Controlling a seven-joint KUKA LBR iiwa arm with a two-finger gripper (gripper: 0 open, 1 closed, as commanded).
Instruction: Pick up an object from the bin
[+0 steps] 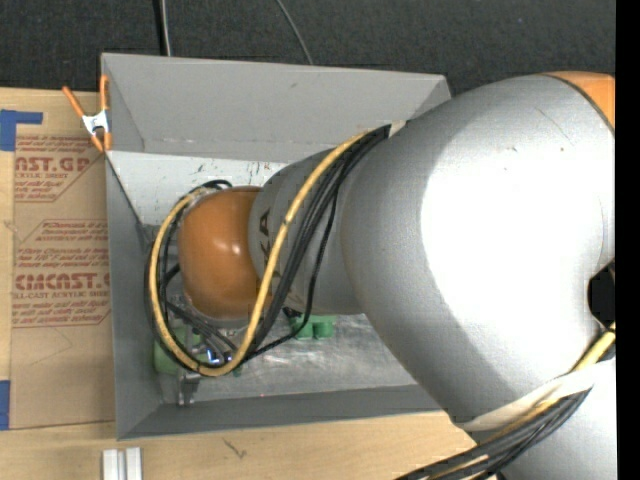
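My gripper [203,348] is low in the bin's near left corner, mostly hidden under the arm's orange cover and looped cables. A green object [163,358] lies right beside it on the left, against the bin's left wall. A second green piece [318,328] pokes out from under the arm, to the gripper's right on the bin floor. A small grey metallic thing [185,395] sits just below the gripper by the near wall; I cannot tell what it is.
The big silver arm reaches in from the right and covers most of the bin's floor. Bare floor shows along the near wall and in a strip at the back left.
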